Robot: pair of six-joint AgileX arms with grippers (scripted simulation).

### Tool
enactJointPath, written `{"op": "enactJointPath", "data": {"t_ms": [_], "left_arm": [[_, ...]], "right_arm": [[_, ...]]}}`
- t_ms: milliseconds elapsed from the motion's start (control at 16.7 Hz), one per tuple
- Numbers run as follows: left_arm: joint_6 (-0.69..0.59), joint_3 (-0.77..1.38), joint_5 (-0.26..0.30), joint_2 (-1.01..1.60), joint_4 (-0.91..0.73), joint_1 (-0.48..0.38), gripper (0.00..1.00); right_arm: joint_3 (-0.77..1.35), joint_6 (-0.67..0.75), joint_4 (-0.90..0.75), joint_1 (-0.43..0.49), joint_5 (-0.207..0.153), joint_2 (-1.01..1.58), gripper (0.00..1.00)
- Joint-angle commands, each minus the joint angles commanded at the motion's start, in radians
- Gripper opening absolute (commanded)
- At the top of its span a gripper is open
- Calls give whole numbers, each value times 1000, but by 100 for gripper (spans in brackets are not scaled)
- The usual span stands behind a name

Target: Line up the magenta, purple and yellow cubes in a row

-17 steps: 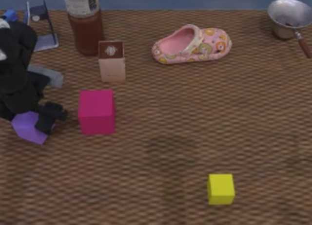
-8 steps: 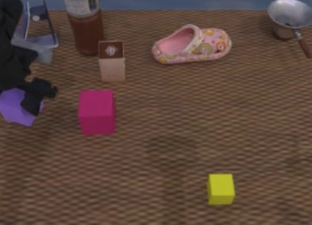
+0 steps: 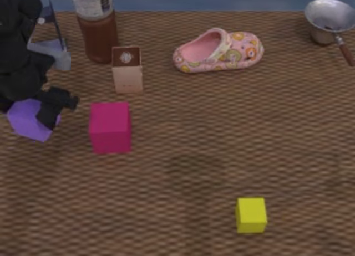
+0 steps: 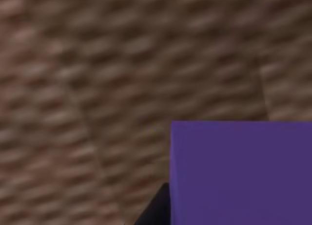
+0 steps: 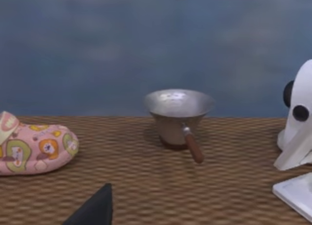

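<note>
Magenta cube (image 3: pixel 110 126) sits on the woven worktop (image 3: pixel 222 145) left of centre, just below the tan carton (image 3: pixel 127 69). At the far left edge the left hand (image 3: pixel 47 113) is clamped on the purple cube (image 3: pixel 25 118), which looks tilted and fills the lower-right corner of the left wrist view. Yellow cube (image 3: pixel 251 214), smallest, rests alone low and right of centre, well apart from both; right hand out of top view, grip unclear.

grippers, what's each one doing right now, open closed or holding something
Left gripper: shut on the purple cube, at the table's left edge.
Right gripper: only a dark fingertip shows in its wrist view; cannot be told.
</note>
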Motion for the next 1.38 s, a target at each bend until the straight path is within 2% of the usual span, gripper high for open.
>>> {"op": "enactJointPath", "data": {"t_ms": [240, 660, 840, 1080, 1380], "left_arm": [[-225, 47, -4, 29, -31, -167, 0], [-828, 114, -7, 64, -93, -565, 0], [-1039, 134, -11, 59, -104, -714, 0], [-1171, 144, -18, 42, -104, -823, 0], [-1174, 142, -17, 44, -103, -825, 0]], "right_arm": [[0, 0, 0, 0, 0, 0, 100], [0, 0, 0, 0, 0, 0, 100], [0, 0, 0, 0, 0, 0, 100], [0, 0, 0, 0, 0, 0, 100], [0, 0, 0, 0, 0, 0, 100]]}}
